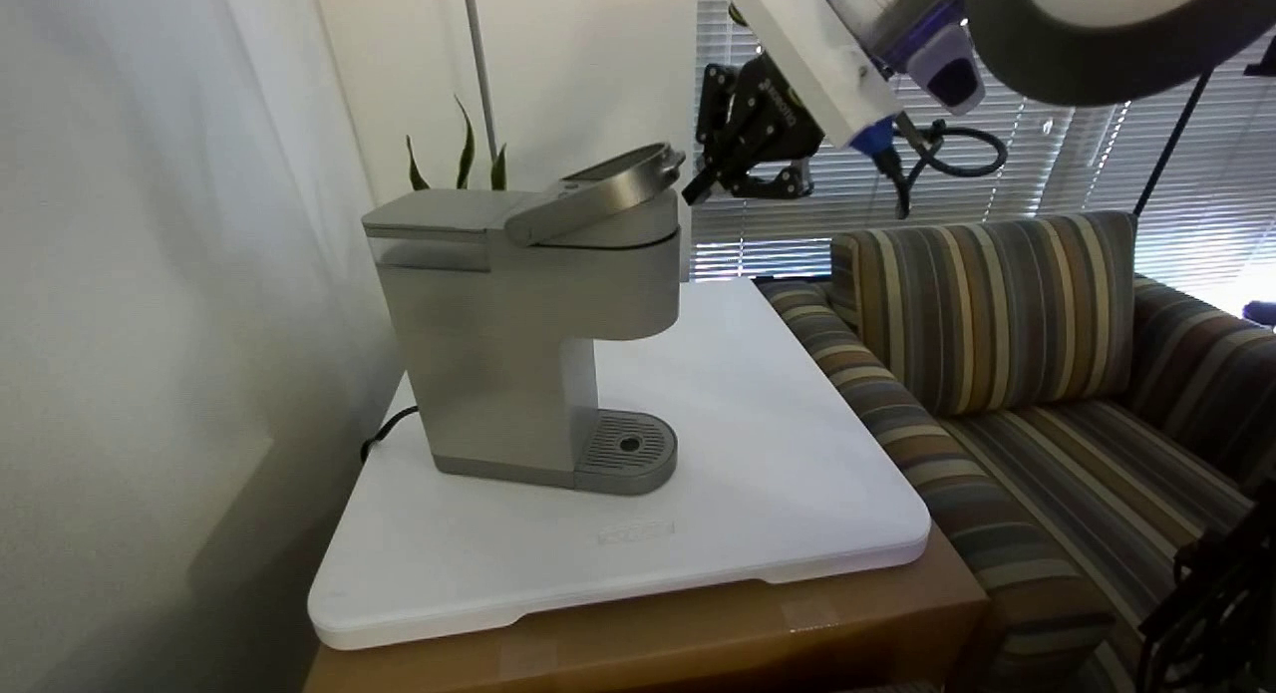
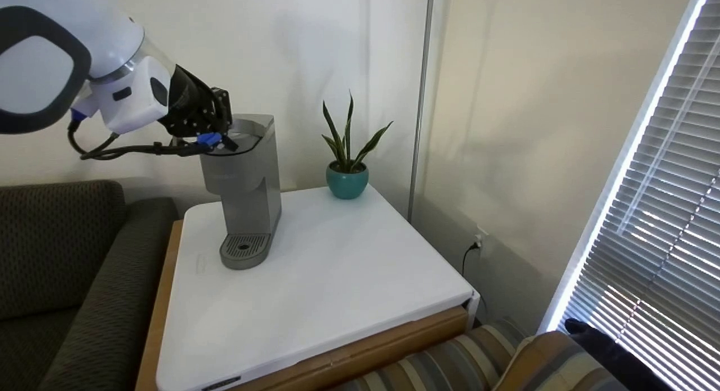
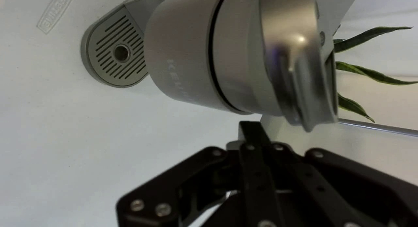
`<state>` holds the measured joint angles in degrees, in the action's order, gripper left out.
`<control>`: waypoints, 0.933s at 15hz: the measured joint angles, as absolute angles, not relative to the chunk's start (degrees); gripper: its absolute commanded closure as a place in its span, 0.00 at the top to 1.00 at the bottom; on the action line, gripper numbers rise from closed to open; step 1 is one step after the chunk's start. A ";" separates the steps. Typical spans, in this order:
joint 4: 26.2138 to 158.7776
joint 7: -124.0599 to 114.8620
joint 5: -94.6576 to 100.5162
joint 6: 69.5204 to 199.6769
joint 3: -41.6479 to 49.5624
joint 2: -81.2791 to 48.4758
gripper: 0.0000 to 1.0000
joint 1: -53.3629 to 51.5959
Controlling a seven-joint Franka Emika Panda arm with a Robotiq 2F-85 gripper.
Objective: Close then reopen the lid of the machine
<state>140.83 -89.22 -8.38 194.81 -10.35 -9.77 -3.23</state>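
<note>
Just off the front edge of the lid (image 1: 598, 196): my gripper (image 3: 251, 130), black, its two fingers pressed together. Lid, grey: slanted up toward that front edge, on the head of the machine (image 1: 498, 344). Machine, one: grey coffee maker, upright on the white tabletop (image 1: 778, 454), near the corner between wall (image 2: 270, 53) and dark sofa (image 2: 50, 239). Plant (image 2: 347, 149), one, in teal pot (image 2: 347, 184): at the tabletop's other wall-side corner. Striped armchair (image 1: 982, 314), one: along the tabletop edge opposite the wall.

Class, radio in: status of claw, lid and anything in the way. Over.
Claw shut, empty, apart from lid. Lid tilted, front end up. Plant stands clear of machine, likely not in the way.
</note>
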 measured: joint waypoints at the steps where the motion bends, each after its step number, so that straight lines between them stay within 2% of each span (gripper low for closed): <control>1: 140.82 -89.22 -8.38 195.56 -10.35 -9.77 0.00 -3.35; 14: 139.63 -88.70 -8.38 197.75 -10.28 -9.77 0.00 -4.07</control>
<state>139.63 -88.70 -8.38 197.75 -10.28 -9.77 -4.07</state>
